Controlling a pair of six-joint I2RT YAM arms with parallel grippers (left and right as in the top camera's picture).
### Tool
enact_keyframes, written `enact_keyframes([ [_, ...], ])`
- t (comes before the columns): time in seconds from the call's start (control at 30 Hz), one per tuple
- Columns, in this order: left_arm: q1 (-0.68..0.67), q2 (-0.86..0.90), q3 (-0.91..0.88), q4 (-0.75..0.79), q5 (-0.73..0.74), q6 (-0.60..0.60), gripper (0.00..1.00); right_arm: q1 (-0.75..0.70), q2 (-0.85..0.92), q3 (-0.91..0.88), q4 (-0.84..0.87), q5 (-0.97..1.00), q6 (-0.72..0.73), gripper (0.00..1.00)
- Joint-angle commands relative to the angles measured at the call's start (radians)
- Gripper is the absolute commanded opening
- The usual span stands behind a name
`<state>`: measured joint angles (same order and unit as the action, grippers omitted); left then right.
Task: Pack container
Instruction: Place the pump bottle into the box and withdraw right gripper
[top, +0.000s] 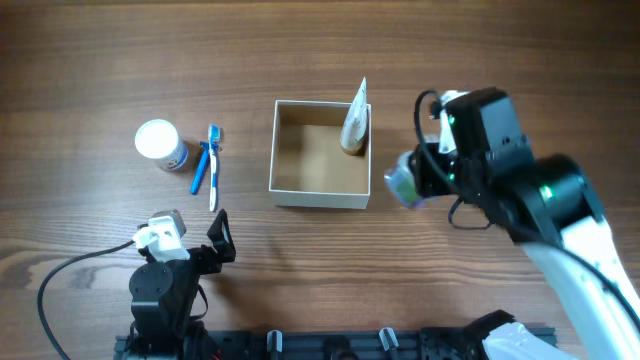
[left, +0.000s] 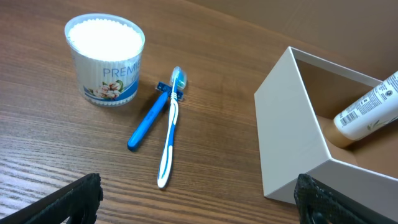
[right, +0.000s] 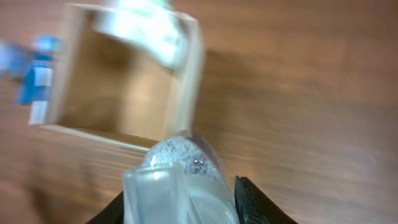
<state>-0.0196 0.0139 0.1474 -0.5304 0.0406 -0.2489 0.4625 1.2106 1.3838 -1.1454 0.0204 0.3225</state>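
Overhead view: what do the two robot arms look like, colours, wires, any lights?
Both arms are mostly black, chunky and jointed. The left arm carries a small white-grey box, with a black cable looping away; its fingers are black. The right arm has a white lower segment, small green lights and thin black cable loops.

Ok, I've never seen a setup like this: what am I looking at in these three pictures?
Two robot arms work at a wooden table. One picture looks down from above; the other two come from a camera on each arm's wrist. On the table are an open cardboard box with a tube leaning in one corner, a tub of cotton swabs, a blue razor and a toothbrush. The left pincer is open and empty. The right pincer grips a small clear bottle beside the box.
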Motion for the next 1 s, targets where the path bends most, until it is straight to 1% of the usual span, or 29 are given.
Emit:
enact_keyframes([
  [0.0, -0.005, -0.008, -0.003, 0.004, 0.011, 0.006, 1.0, 0.118, -0.005, 0.09, 0.031, -0.022, 0.048, 0.24],
  [0.13, -0.005, -0.008, -0.003, 0.003, 0.011, 0.006, 1.0, 0.198, 0.084, 0.092, 0.161, 0.005, 0.046, 0.24],
  [0.3, -0.005, -0.008, -0.003, 0.004, 0.011, 0.006, 1.0, 0.201, 0.246, 0.092, 0.284, 0.037, 0.043, 0.21],
  [0.33, -0.005, -0.008, -0.003, 0.004, 0.011, 0.006, 1.0, 0.201, 0.277, 0.092, 0.299, 0.055, 0.037, 0.23],
  [0.37, -0.005, -0.008, -0.003, 0.004, 0.011, 0.006, 1.0, 0.201, 0.324, 0.092, 0.325, 0.075, 0.004, 0.28],
  [0.47, -0.005, -0.008, -0.003, 0.004, 0.011, 0.006, 1.0, 0.198, 0.404, 0.092, 0.353, 0.14, -0.007, 0.28],
  [0.53, -0.005, -0.008, -0.003, 0.004, 0.011, 0.006, 1.0, 0.195, 0.441, 0.092, 0.348, 0.141, -0.005, 0.28],
  [0.63, -0.005, -0.008, -0.003, 0.003, 0.011, 0.006, 1.0, 0.195, 0.458, 0.092, 0.346, 0.117, -0.007, 0.27],
  [0.77, -0.005, -0.008, -0.003, 0.004, 0.011, 0.006, 1.0, 0.195, 0.442, 0.092, 0.355, 0.117, -0.008, 0.29],
  [0.87, -0.005, -0.008, -0.003, 0.003, 0.011, 0.006, 1.0, 0.195, 0.417, 0.092, 0.329, 0.114, -0.018, 0.3],
  [0.93, -0.005, -0.008, -0.003, 0.003, 0.011, 0.006, 1.0, 0.189, 0.389, 0.092, 0.307, 0.114, -0.032, 0.38],
  [0.97, -0.005, -0.008, -0.003, 0.003, 0.011, 0.006, 1.0, 0.182, 0.373, 0.092, 0.298, 0.114, -0.031, 0.38],
])
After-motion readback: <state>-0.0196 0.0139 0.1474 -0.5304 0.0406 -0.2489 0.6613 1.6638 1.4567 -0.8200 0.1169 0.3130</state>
